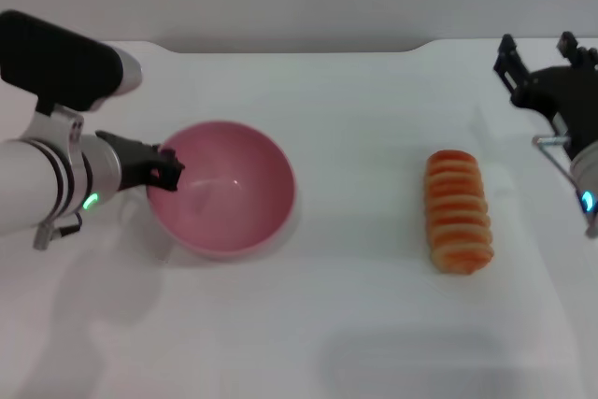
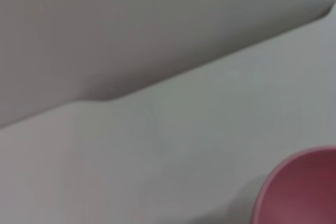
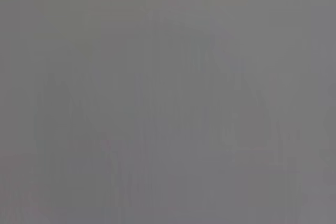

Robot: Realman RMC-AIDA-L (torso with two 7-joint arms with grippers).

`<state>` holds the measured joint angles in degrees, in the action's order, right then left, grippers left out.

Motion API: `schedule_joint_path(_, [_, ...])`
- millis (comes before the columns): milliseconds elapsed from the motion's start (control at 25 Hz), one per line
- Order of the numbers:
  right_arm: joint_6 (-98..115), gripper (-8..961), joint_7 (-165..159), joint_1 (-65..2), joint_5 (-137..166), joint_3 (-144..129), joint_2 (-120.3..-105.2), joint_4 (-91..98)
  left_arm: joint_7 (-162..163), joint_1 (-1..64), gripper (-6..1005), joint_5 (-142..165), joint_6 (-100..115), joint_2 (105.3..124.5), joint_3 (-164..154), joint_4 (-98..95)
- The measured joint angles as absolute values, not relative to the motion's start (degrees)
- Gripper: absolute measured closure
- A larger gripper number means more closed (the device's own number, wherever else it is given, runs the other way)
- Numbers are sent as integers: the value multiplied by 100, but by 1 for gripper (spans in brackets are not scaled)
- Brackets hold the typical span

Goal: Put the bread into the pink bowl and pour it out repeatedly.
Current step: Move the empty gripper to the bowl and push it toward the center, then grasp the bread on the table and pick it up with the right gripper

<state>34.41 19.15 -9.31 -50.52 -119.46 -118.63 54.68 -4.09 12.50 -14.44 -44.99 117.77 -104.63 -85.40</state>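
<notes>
White table (image 1: 355, 315) with pink bowl (image 1: 224, 189) and bread (image 1: 458, 210)
Bread is laid right of the bowl, well apart; left gripper (image 1: 166, 168) is clamped on the bowl's left rim; right gripper (image 1: 537, 53) is held open farther right

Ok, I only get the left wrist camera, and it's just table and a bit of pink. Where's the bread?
Observer: The bread lies on the table, to the right of the pink bowl and apart from it.
Operator: Is my pincer near the bowl?
Observer: Yes, the left pincer is right at the bowl's left rim.
Operator: And the other arm?
Observer: The right pincer is open, over the table's far right side, beyond the bread.
</notes>
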Motion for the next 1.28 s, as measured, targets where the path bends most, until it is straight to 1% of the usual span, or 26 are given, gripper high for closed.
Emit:
schedule_joint_path(160, [891,203,2325,-627,-5068,-10794,-11904,6897,-409,1320,927,-1438,-4443,11777,-10373,-8614])
schedule_joint_path(280, [-736,203,2277,-619,-5073,-10211,-11898,7522,-409,1383,940,-1417,-4389,11781,-10360,-8603])
schedule_joint_path(440, [-2371,203,1884,-966,-4740,-9672,-11874,7757,-409,1468,939,-1443,-4304,11784,-10360,-8526])
schedule_joint_path(560, [-3506,203,953,-1381,-3368,-9628,-11881,7835,-409,1514,945,-1446,-4225,11790,-10360,-8495])
schedule_joint_path(720, [-4013,203,-166,-1687,-1663,-10045,-11895,7858,-405,1633,945,-1448,-4140,11795,-10360,-8362])
schedule_joint_path(800, [-4167,203,-355,-1760,-1372,-10116,-11892,7886,-395,1704,945,-1448,-4114,11797,-10361,-8266])
schedule_joint_path(1280, [-3874,203,-770,-1888,-1470,-10390,-11908,7470,-358,1915,946,-1460,-4003,11812,-10366,-8069])
